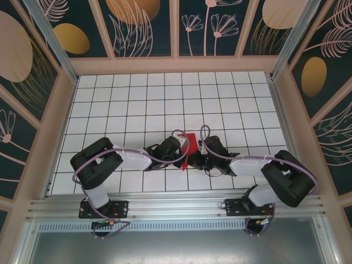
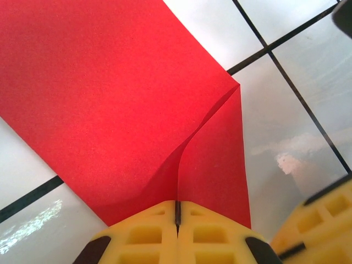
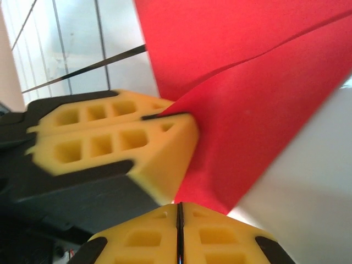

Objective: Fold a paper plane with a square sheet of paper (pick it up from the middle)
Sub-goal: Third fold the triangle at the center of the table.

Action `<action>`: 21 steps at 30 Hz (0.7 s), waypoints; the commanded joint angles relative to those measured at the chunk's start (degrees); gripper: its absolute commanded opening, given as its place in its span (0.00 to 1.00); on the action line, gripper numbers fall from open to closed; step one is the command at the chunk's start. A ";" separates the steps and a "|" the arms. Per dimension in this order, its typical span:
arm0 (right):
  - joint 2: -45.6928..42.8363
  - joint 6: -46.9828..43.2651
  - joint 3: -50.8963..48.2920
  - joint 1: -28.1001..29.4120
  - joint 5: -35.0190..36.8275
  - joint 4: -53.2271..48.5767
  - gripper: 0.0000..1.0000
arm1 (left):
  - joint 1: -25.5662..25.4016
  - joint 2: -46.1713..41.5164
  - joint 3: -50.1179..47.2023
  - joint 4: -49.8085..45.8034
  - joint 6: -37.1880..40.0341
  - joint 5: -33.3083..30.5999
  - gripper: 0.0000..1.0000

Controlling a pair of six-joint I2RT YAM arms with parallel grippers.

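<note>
While both arms meet over the near middle of the white tiled table (image 1: 137,99), the square sheet of paper (image 1: 191,140) is held there, bright red and doubled along one soft fold. This looks like an early folding step, with the crease not yet pressed flat. Next, I judge, the edges need lining up and the fold pressing down onto the table without tearing. The left gripper (image 2: 177,206) has its yellow fingers pressed together, pinching the sheet's edge. The right gripper (image 3: 179,208), just beside it over the table, is slightly open near a neighbouring corner.
</note>
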 commanded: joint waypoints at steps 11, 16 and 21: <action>4.59 3.15 -3.08 2.24 2.38 4.16 0.11 | 0.22 -0.83 -1.09 -0.31 -0.69 1.32 0.02; 2.23 2.98 -2.59 2.67 2.88 2.52 0.11 | 0.31 -1.01 -1.50 -0.02 -0.91 1.36 0.02; -0.97 2.91 -1.50 3.46 2.87 1.58 0.11 | 0.28 -0.91 -1.30 -0.12 -0.95 1.24 0.02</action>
